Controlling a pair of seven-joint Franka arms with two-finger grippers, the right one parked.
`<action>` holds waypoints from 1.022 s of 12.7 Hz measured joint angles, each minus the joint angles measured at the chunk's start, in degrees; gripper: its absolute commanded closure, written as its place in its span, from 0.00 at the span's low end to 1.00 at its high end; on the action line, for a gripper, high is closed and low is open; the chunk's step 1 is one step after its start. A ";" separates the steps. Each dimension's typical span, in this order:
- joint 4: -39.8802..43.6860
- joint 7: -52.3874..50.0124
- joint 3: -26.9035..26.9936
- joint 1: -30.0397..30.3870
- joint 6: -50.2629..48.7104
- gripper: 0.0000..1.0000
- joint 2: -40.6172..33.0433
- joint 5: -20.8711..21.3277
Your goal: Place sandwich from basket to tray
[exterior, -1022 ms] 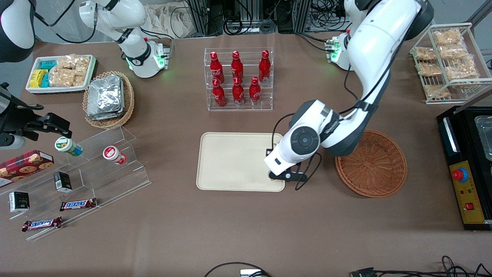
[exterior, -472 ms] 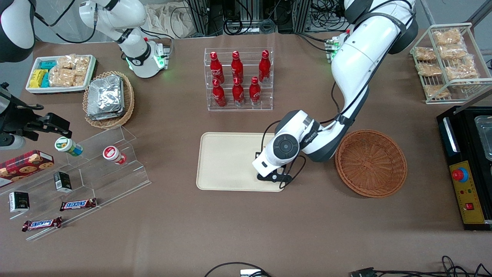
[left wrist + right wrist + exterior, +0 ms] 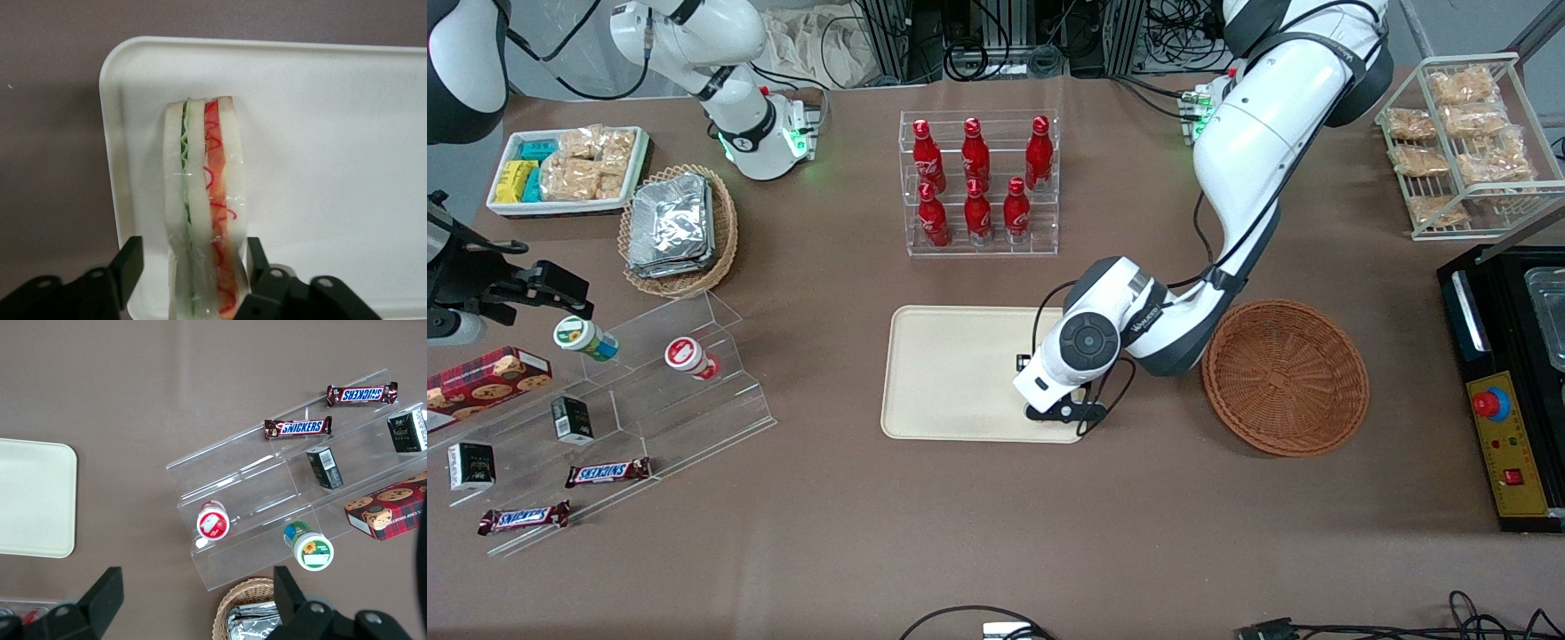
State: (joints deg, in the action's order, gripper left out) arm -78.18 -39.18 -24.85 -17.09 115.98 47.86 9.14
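The tool (image 3: pixel 190 267) sits over the tray (image 3: pixel 925 418) corner nearest the basket (image 3: pixel 1286 377), its fingers (image 3: pixel 128 261) spread slightly either side of the sandwich (image 3: pixel 203 200), which stands on edge on the tray, just inside the rim. A good finish, I judge, is lifting straight up so neither finger tips the wedge. From the front, the arm hides the sandwich completely; whether the fingers touch its wrap is unclear.
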 measured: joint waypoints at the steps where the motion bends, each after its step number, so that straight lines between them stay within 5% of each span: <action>1: 0.21 -0.06 0.00 0.05 0.00 0.00 0.00 0.02; 7: 0.24 -2.94 0.76 2.04 -7.13 0.00 -6.53 0.70; 13: -24.92 -2.54 1.13 7.68 -6.33 0.00 -30.81 0.73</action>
State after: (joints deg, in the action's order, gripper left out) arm -103.10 -41.72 -23.72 -9.41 109.66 17.06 9.87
